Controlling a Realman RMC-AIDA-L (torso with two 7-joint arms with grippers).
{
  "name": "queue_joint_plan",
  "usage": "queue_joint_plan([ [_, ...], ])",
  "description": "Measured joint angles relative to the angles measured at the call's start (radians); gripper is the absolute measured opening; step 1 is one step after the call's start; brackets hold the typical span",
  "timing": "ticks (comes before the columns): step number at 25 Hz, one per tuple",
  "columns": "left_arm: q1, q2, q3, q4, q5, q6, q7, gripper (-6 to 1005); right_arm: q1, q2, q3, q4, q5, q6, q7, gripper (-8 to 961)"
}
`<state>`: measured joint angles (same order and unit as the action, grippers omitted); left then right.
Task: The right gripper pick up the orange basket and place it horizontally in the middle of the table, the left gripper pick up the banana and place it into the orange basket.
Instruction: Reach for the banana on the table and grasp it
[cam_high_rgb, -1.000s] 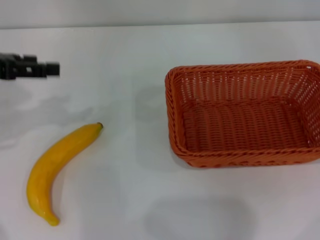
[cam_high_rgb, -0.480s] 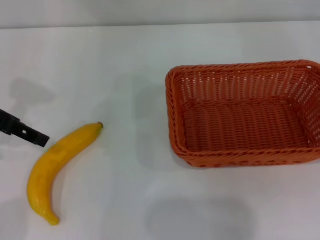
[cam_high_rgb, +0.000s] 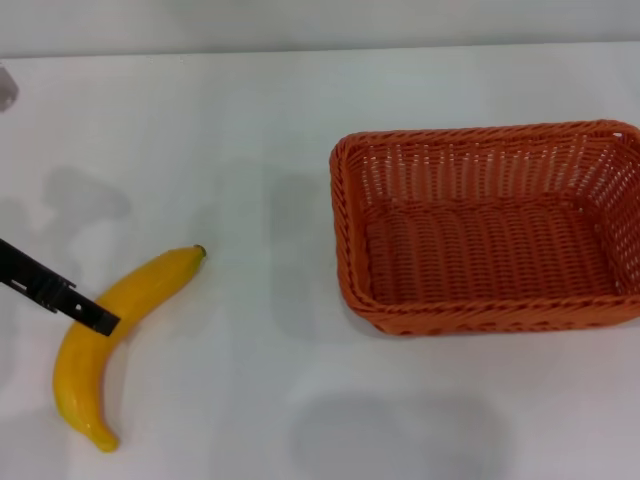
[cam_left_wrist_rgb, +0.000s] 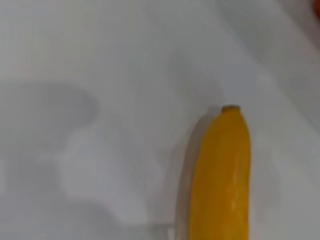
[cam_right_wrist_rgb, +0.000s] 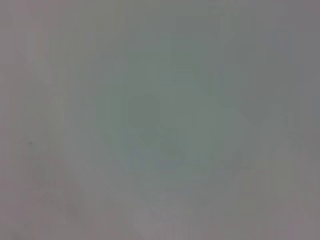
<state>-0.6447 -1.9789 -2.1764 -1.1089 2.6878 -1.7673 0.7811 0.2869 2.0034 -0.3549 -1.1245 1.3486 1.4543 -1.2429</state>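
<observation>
- The banana (cam_high_rgb: 105, 345) lay flat on the table (cam_high_rgb: 250, 150), curved, with its small dark tip pointing toward the orange basket (cam_high_rgb: 487, 225) and its other end pointing away from the basket, toward the robot.
- The left wrist view showed the banana (cam_left_wrist_rgb: 220, 175) close up, tip end on bare white table (cam_left_wrist_rgb: 100, 60), with nothing gripping the part in view.
- The left gripper (cam_high_rgb: 60, 292) showed in the head view only as one slim black bar crossing the banana's middle from the side far from the basket. Whether it touched the fruit or hung above it could not be told, and neither could whether its prongs were apart or together, since a second prong was not visible.
- The orange basket stood upright on the table, well apart from the banana, its long side running across the view and its open top up. It was empty.
- The basket sat off to the robot's right, with one end reaching the edge of the head view, so it did not look centred on the table.
- The right gripper appeared in no view, and the right wrist view gave only a featureless grey field.
- As a judgement of progress: the basket looked set down and lying horizontally, though right of the middle, so that half of the task seemed finished or nearly so.
- The banana half was only begun: the fruit was not yet lifted, and grasping, carrying and lowering it into the basket all remained.
</observation>
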Motion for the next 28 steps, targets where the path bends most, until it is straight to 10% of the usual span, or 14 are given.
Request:
queue_joint_plan([
  [19,-0.011,-0.033,0.007,0.078,0.047,0.100,-0.009,789,0.005,0.000,-0.003,0.041,0.003,0.014,-0.001,849],
  [28,-0.037,-0.031,-0.005,0.049,0.046,0.076,-0.012,581,0.003,0.000,0.001,0.041,0.003,0.014,0.003,848],
])
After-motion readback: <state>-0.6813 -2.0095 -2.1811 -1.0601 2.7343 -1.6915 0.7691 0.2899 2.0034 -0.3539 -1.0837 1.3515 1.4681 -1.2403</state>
